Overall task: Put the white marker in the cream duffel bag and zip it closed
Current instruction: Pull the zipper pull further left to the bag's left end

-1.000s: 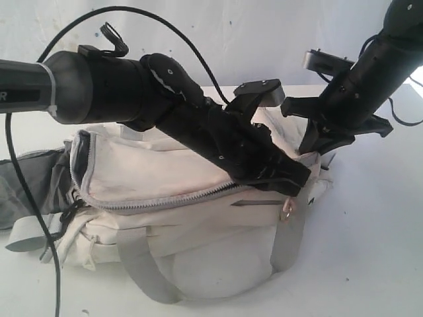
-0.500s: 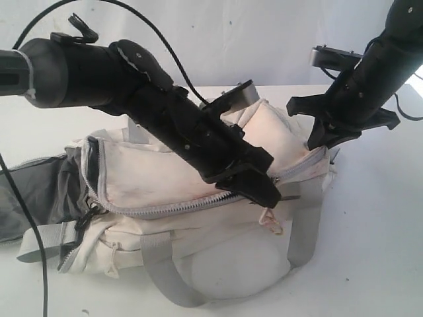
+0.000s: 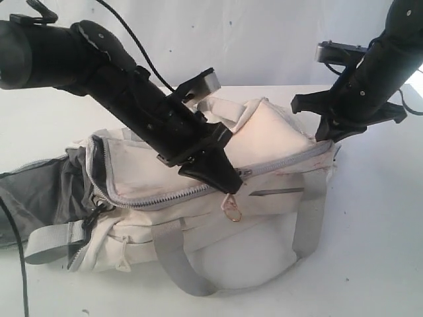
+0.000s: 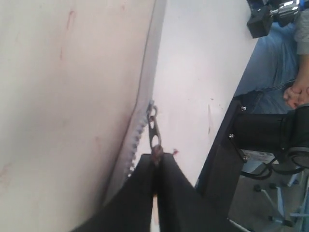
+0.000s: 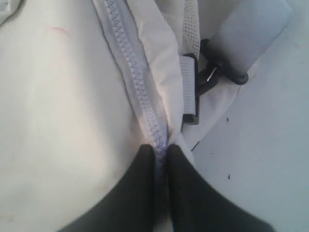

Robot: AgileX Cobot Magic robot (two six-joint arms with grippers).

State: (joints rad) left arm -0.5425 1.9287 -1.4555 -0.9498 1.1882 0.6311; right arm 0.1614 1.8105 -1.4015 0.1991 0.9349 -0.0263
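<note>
The cream duffel bag (image 3: pixel 264 142) lies on its side on the white table. My left gripper (image 3: pixel 228 186) is shut on the zipper pull (image 4: pixel 153 128) about midway along the top zipper (image 3: pixel 152 198). To the right of it the zipper is closed; to the left it gapes, showing grey lining (image 3: pixel 46 191). In the left wrist view the left gripper (image 4: pixel 157 157) pinches the pull's end. My right gripper (image 3: pixel 324 135) is shut on the zipper tape (image 5: pixel 130 72) at the bag's right end, also seen as the right gripper (image 5: pixel 161 149). The white marker is hidden.
Grey webbing straps (image 3: pixel 178 264) loop over the bag's front, and another strap (image 3: pixel 307 218) hangs on the right. A black strap clip (image 5: pixel 207 77) sits by the bag's end. The table (image 3: pixel 377 251) ends near a black stand (image 4: pixel 270 130).
My left gripper has slid left along the zipper with the pull, and the closed stretch behind it has grown. The right gripper has held its place at the bag's end.
</note>
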